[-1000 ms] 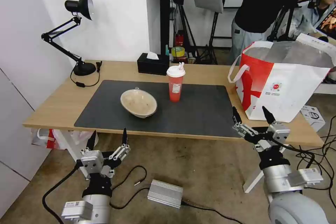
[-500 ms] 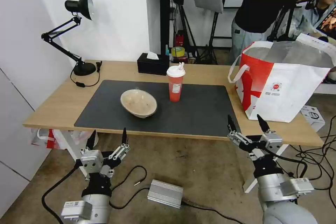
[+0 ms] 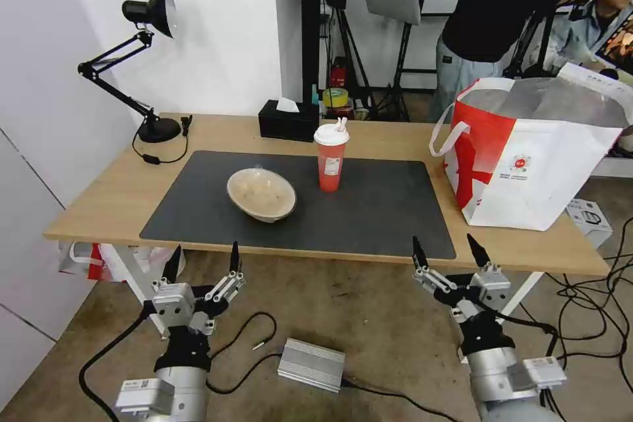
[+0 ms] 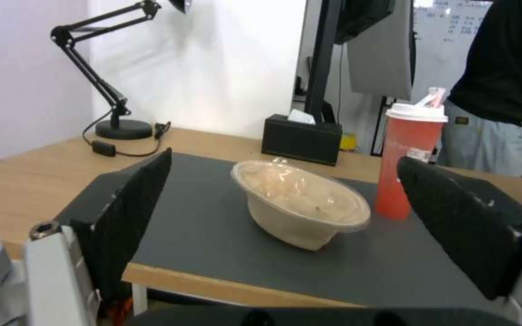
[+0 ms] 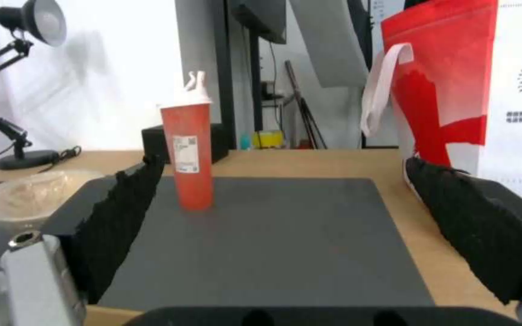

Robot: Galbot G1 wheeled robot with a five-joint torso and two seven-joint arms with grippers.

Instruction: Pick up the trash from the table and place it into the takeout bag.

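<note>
my biggest worry is the beige bowl [image 3: 261, 194]: it sits tilted on the dark mat [image 3: 369, 211], its clear film lid slanting toward my right side, so a pinch on the rim could tip it further or spill what is left inside. the red cup [image 3: 331, 157] is tall and narrow with a white lid and a straw stub; if i clip it high it may topple toward the bowl, which lies at its 8 o'clock. the takeout bag [image 3: 541, 171] stands at the table's [image 3: 99, 204] 3 o'clock end, mouth open and silver lining showing, but its soft walls and the white strap [image 3: 448, 135] hanging on the near side could snag a finger on the way in. i judge that only 2 trash pieces are left on the table.

my left gripper [image 3: 202, 261] hangs above table height in front of the table edge at about 7 o'clock, both black fingers spread wide, holding nothing and touching nothing. in the left wrist view the bowl [image 4: 300, 203] sits framed between them, the cup [image 4: 409, 151] just beyond it.

my right gripper [image 3: 450, 250] is raised too, in front of the table edge near 5 o'clock, jaws equally wide and empty. in the right wrist view the cup [image 5: 187, 156] stands ahead between the pads, the bag [image 5: 472, 86] beside the far pad.
</note>
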